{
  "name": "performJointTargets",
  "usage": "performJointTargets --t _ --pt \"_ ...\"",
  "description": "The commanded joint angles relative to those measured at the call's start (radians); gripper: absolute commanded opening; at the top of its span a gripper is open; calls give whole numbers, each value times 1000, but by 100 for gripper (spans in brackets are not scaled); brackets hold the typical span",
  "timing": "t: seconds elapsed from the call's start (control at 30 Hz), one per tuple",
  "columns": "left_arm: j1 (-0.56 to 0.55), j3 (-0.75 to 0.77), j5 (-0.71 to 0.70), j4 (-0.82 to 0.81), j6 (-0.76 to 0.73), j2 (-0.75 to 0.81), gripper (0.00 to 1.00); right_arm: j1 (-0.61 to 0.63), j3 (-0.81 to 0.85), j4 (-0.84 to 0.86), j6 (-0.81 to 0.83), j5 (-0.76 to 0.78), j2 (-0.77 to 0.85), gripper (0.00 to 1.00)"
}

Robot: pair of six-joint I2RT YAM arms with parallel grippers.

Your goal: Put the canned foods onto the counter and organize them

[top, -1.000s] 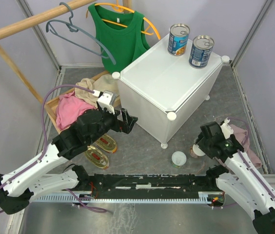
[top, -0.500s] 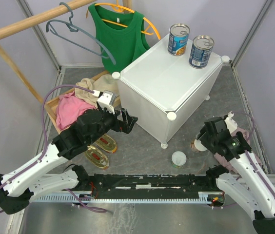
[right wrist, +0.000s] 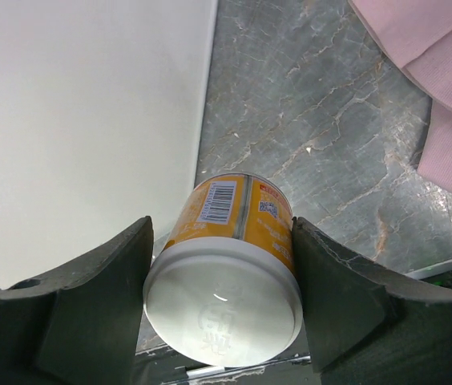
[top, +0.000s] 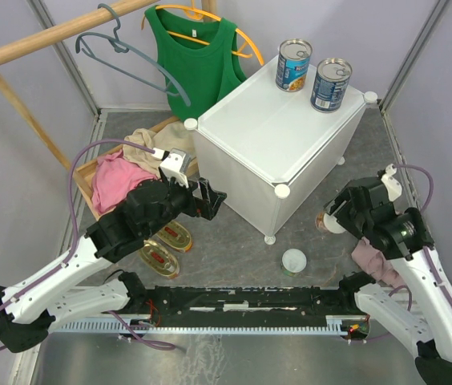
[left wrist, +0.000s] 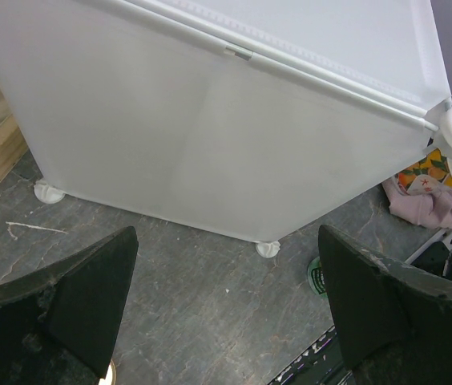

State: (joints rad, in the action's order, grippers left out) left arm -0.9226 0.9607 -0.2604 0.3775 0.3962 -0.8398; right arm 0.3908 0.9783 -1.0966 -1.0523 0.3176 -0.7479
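Right claw [top: 336,216] clamped on a small white-lidded can [right wrist: 224,309] with an orange label, axis clearly tilted, low beside the white desk's [top: 274,136] right wall. We judge the desk top lies up and left, so lift first. Left claw [left wrist: 226,265] wide open, empty, facing the desk front. Tall blue-label cans [top: 294,66] on the desk's far corner; other white-lidded can [top: 294,261] and gold tins [top: 174,235] on the floor

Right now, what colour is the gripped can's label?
Orange, on the can; right wrist view.
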Motion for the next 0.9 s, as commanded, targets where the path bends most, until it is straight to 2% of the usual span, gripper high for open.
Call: performJointTargets --t 0.0,0.53,0.87 --pt "-3 36 -4 -41 13 -1 99 4 118 9 27 21 -11 3" --pt "-2 59 2 -45 12 -16 99 4 400 -18 50 -9 -117 1" --pt "-3 71 3 -46 7 -21 99 4 584 10 71 -32 -236 1"
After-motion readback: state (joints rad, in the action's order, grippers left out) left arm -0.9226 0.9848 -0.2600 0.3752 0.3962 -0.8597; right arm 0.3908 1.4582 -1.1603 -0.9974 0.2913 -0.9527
